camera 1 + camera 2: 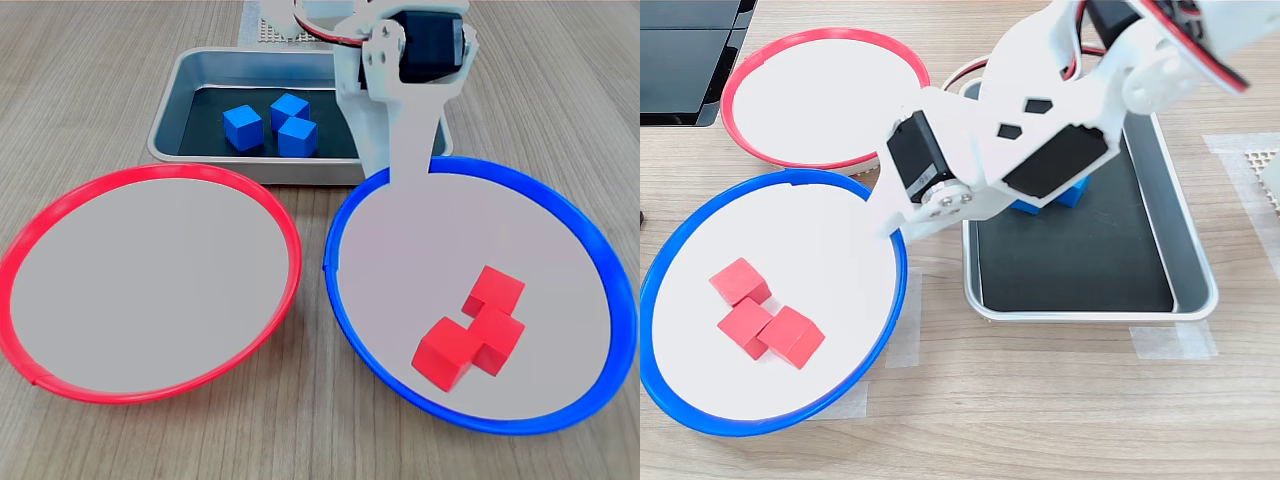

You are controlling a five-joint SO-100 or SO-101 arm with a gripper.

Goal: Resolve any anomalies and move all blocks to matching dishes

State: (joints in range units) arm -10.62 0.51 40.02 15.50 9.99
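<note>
Now | claw (405, 165): opening unclear | grips nothing visible | over blue-rimmed dish (590, 250)

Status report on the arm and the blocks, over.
Pincer over blue dish rim, jaws unclear. Three red blocks in blue dish, wrong colour. Three blue blocks in tray. Red dish empty.

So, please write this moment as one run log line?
red blocks: three in blue-rimmed dish, mismatched | blue blocks: three in tray | red-rimmed dish: empty | gripper: over blue-rimmed dish edge, holding nothing
</note>
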